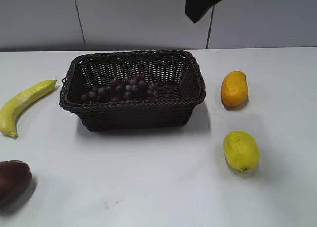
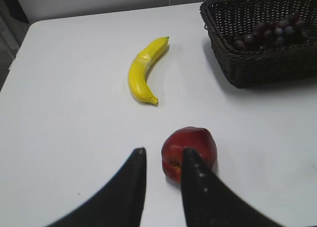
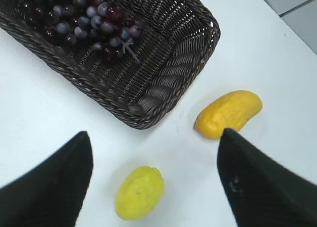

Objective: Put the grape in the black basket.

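The grape (image 1: 121, 89), a bunch of dark red-purple berries, lies inside the black basket (image 1: 189, 104) in the middle of the white table. It also shows in the left wrist view (image 2: 270, 32) and the right wrist view (image 3: 79, 19), resting on the basket floor (image 3: 163, 78). My right gripper (image 3: 154, 138) is open and empty, high above the table right of the basket. A dark part of that arm (image 1: 203, 2) hangs at the top of the exterior view. My left gripper (image 2: 163, 155) is open and empty, well above the table at the front left.
A banana (image 1: 25, 104) lies left of the basket. A dark maroon fruit (image 1: 12, 180) sits at the front left, beside my left gripper's right finger (image 2: 190, 150). An orange mango (image 1: 234, 88) and a yellow lemon (image 1: 241, 150) lie right of the basket.
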Motion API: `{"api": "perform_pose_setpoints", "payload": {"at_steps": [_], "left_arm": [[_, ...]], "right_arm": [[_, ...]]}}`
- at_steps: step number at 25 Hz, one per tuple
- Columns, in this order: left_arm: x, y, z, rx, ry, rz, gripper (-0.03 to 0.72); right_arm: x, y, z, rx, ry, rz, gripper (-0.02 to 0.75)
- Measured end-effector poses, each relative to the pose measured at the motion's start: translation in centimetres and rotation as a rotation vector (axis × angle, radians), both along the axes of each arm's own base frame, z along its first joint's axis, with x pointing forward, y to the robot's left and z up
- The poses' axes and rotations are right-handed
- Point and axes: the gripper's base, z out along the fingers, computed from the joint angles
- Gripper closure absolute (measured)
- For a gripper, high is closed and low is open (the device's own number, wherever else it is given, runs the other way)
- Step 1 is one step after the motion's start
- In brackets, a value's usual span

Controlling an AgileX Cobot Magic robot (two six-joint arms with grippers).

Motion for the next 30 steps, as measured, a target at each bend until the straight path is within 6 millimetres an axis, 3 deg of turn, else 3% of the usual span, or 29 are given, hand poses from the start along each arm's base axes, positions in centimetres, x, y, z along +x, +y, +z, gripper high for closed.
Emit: {"api": "perform_pose_setpoints", "payload": {"at_steps": [6,12,30], "left_arm": [[0.0,0.0,0.0,0.0,0.0,0.0,0.461],[0.0,0.0,0.0,0.0,0.0,0.0,0.461],[0.0,0.0,0.0,0.0,0.0,0.0,0.46]], "right_arm": [[-2.5,-2.0,0.1,0.005,0.026,-0.035,0.145],[-6.6,-5.4,-2.7,-0.039,0.106,-0.07,0.145],[-18.7,-16.4,-7.4,0.15,-0.097,-0.224,0.145]]}}
